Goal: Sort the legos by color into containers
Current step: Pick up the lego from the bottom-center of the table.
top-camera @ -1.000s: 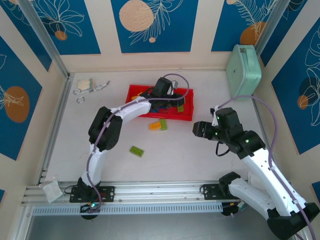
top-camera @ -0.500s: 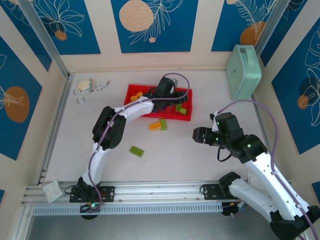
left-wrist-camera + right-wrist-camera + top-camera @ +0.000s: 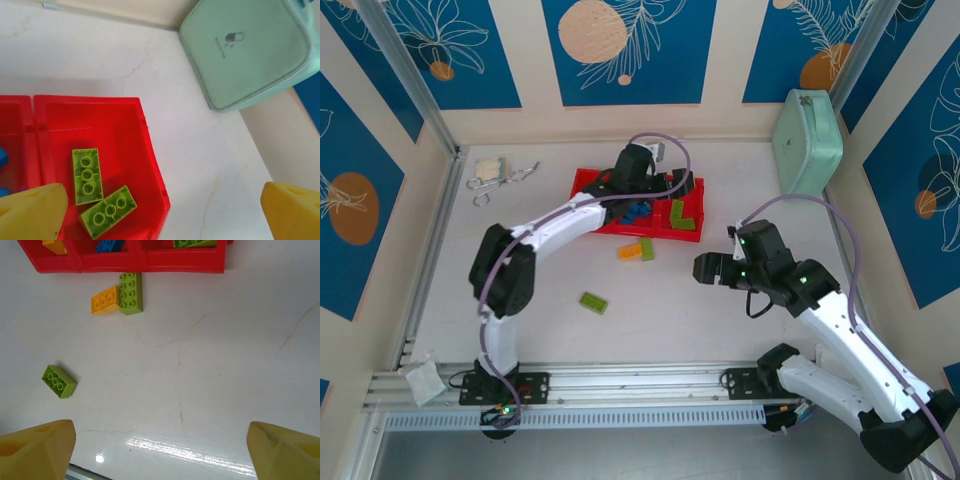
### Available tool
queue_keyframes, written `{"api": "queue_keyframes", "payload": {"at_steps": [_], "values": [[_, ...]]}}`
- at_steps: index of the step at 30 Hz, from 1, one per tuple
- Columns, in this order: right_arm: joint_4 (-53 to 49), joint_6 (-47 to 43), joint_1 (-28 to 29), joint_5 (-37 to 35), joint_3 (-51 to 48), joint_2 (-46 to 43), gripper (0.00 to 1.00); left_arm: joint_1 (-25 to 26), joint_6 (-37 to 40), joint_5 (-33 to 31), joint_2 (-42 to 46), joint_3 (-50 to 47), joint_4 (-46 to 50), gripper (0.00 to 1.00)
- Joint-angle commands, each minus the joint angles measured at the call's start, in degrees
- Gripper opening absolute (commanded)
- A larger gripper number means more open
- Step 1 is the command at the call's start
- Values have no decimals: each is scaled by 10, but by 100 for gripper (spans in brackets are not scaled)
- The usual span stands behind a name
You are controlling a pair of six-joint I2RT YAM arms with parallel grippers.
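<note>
The red tray (image 3: pixel 588 184) of containers lies at the back middle of the table. Two light green legos (image 3: pixel 87 176) lie in its right compartment (image 3: pixel 150 150), and blue legos (image 3: pixel 638 212) in the middle one. My left gripper (image 3: pixel 162 212) hangs open over the tray's right end, with nothing between its fingers (image 3: pixel 32 210). On the table in front of the tray an orange lego (image 3: pixel 105 301) touches a green lego (image 3: pixel 130 292). Another green lego (image 3: pixel 59 381) lies alone nearer the left arm. My right gripper (image 3: pixel 160 450) is open and empty above bare table, right of these.
A mint-green rounded case (image 3: pixel 807 140) leans at the back right, close to the tray's right end (image 3: pixel 250 50). Metal clips (image 3: pixel 505 178) and a small white block lie at the back left. A white scrap (image 3: pixel 423 380) sits on the near left rail.
My left gripper went from shut to wide open over the right compartment, where two green legos now lie, and its arm swung left. My right gripper shifted left and opened wider.
</note>
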State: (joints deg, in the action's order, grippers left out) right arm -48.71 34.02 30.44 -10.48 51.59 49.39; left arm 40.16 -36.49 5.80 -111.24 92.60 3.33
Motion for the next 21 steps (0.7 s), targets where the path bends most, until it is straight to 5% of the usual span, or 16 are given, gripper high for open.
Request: {"api": "queue_keyframes", "payload": {"at_steps": [1,12,21], "values": [[11,-18,6,25,11,31,93,4,45,-41,76,-57,0,99],[95,-61,34,52,26,126,93,0,91,-143,385,-363,57,99],[142,-155,149,12,101,282,99,-7,46,-240,699,-455,295,99]]}}
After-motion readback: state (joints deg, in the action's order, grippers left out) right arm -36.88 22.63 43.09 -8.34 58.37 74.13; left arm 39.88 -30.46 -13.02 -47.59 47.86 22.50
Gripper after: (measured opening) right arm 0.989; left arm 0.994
